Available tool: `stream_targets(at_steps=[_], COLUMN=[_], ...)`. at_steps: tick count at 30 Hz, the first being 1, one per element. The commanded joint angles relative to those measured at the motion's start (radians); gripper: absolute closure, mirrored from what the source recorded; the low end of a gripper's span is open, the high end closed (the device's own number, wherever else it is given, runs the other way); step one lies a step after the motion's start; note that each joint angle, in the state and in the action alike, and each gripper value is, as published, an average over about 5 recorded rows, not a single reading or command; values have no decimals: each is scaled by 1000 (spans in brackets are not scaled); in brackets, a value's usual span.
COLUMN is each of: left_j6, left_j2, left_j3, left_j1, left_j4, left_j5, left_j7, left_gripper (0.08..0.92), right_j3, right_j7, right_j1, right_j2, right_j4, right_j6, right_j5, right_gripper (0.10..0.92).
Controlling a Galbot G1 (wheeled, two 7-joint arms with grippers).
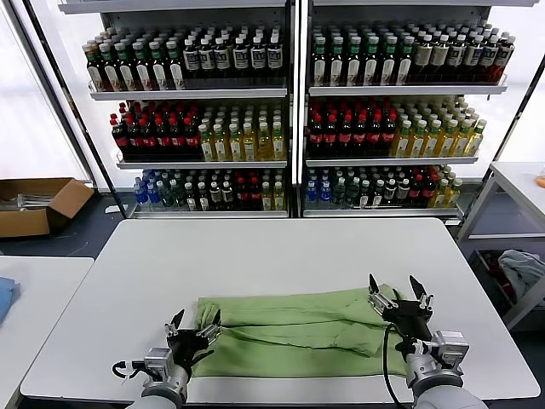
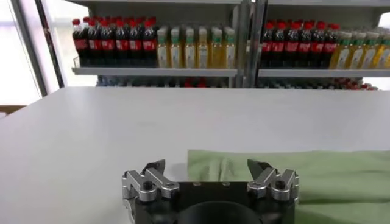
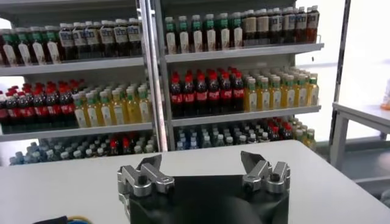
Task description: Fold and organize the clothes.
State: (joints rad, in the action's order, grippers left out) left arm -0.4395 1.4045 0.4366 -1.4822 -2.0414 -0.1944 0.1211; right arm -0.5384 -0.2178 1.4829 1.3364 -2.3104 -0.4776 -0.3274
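Two grippers, left and right, hover with jaws apart — holding nothing — at opposite ends of the shirt, folded lengthwise on the table. Next, likely, another fold — needing fresh grips.

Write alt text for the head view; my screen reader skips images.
A green shirt, folded into a long band, lies on a white table. The open left gripper and open right gripper sit at its ends; bottle shelves stand behind.
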Motion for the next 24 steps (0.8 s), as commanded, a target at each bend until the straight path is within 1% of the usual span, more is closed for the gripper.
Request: stream_targets(at_steps=[1, 9, 12, 15, 24], left_j6=[-4, -1, -1, 0, 5], left_j2=[18, 17, 17, 17, 16], left_j3=[6, 8, 5, 3, 6], left_j1=[-10, 2, -1, -5, -6], left_j4=[21, 64, 70, 75, 77], left_j5=[-13, -12, -12, -8, -4], left_j7=[4, -5, -11, -19, -30], left_gripper=[177, 177, 189, 251, 511], right_j3=[9, -3, -6, -7, -8], right_j7=[-1, -1, 0, 0, 0], right_j1=[0, 9, 8, 6, 0], right_j2=[1, -2, -3, -3, -5], right_j4=[-12, -15, -16, -17, -11], right_j6=[2, 4, 3, 3, 3], right_j5=[-4, -5, -7, -8, -11], right_gripper=[203, 203, 203, 203, 203])
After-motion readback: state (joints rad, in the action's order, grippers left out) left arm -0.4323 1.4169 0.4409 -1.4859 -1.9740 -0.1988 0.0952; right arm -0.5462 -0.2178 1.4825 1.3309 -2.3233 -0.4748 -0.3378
